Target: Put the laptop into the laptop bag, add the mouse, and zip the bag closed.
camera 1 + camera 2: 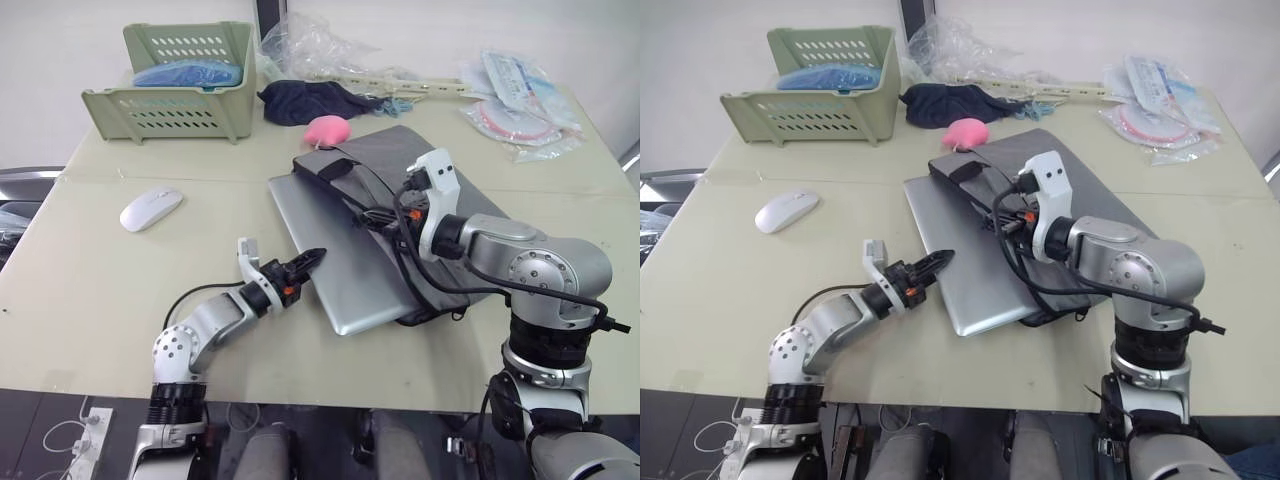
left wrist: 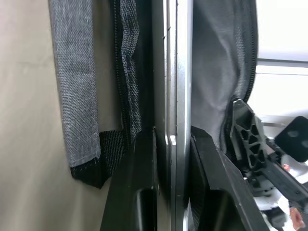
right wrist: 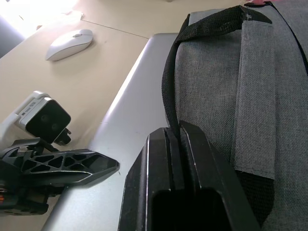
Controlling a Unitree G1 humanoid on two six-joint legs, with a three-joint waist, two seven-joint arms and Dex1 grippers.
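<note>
Left gripper (image 1: pixel 308 262) is clamped on the near left edge of the laptop (image 1: pixel 340 268), which lies partly inside the grey laptop bag (image 1: pixel 420 170) in the middle of the table (image 1: pixel 90 290). Right gripper (image 3: pixel 173 137) is pinched tight on the bag's black strap (image 3: pixel 169 82). The mouse (image 1: pixel 151 208) sits alone, well off to the left, near the green basket (image 1: pixel 180 85).

The laptop (image 1: pixel 335 270) lies partly inside the grey bag (image 1: pixel 420 190). The left gripper (image 1: pixel 308 262) touches its edge. The mouse (image 1: pixel 151 208) sits well apart.
</note>
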